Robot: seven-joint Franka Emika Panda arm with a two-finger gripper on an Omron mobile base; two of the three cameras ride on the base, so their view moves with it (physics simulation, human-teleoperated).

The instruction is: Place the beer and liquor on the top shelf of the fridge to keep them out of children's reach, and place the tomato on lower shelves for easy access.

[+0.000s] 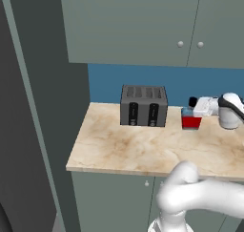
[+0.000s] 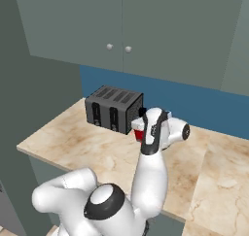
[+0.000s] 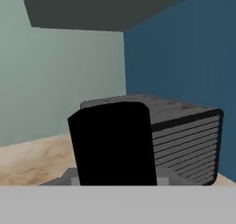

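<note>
Counter [image 1: 119, 150]: liquor [image 1: 191, 118] just right of toaster [image 1: 143, 106], gripper [image 1: 196, 110] pinched on its upper body, so lift straight up w/o tilt, clear toaster, then swing to fridge [image 1: 28, 107] top shelf.

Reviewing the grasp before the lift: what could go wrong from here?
1. The liquor stands right beside the toaster; a sideways swing on lift-out could knock the bottle against it.
2. The gripper appears closed near the bottle's black cap, high on the bottle; the heavier body below might swing or slip.
3. The wall cabinets hang low over the counter, so a steep lift may bring the arm close to them.
</note>
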